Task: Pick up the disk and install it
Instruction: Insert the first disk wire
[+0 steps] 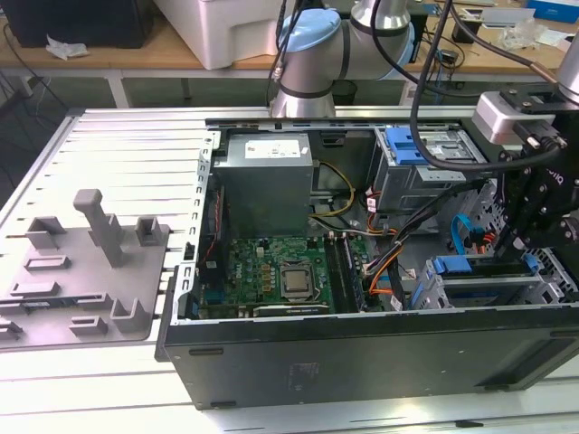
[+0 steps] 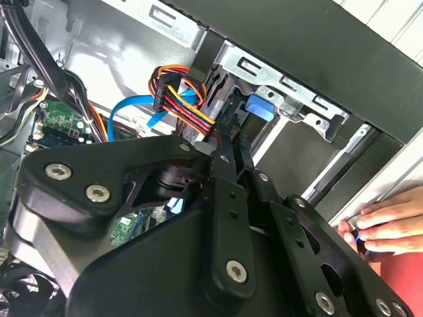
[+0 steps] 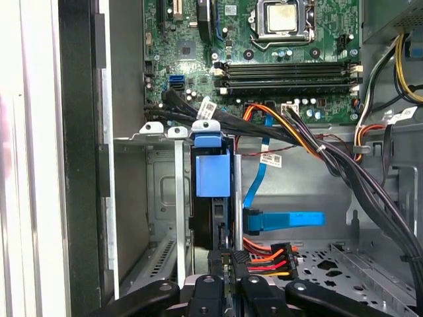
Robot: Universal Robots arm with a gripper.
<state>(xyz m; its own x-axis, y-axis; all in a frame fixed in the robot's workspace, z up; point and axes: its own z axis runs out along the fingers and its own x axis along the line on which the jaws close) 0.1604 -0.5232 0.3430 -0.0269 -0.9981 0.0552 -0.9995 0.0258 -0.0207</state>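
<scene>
1. Gripper (image 3: 229, 256): fingers were narrow, nearly together, with the tips at the near end of the disk (image 3: 211, 177). Could not tell whether they pinched it or only pressed on it.
2. The disk stood on edge in a slot of the metal drive cage (image 1: 432, 294), lower right of the exterior view, just beside the motherboard (image 1: 280, 276).
3. Judgement: pick-up done, insertion well along. Full seating not confirmed. Could not tell whether the blue cable (image 3: 291, 219) nearby was plugged in.
4. A person's hand (image 2: 386, 221) rested on the case edge in the second wrist view.
</scene>
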